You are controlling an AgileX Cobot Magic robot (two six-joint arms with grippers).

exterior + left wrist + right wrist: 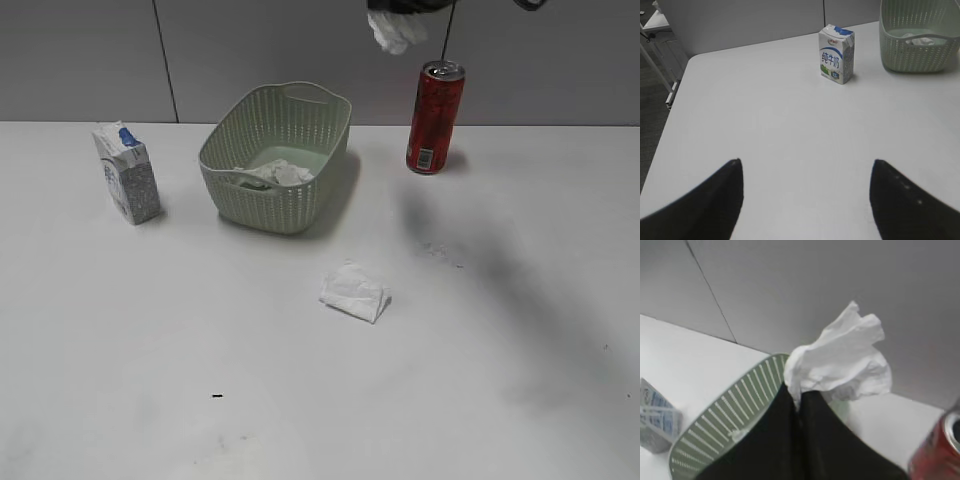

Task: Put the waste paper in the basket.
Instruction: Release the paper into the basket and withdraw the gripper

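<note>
White tabletop (150, 350) meets grey wall panels (80, 60); right gripper (799, 405) pinches waste paper (840, 362), left gripper (807, 192) spread.

From your exterior view, the pale green woven-look plastic basket (276, 157) sat at the table's centre back, with one crumpled white tissue wad (279, 172) inside it. The upright white-and-blue milk carton (127, 172) stood at its 9 o'clock, well apart; the red drink can (435, 117) stood at its 3 o'clock. A flatter folded white tissue wad (354, 292) lay on the white table (150, 380) at the basket's 5 o'clock. A third crumpled white wad (396, 30) hung above the table at the can's 11 o'clock, pinched in the right gripper (799, 400).
</note>
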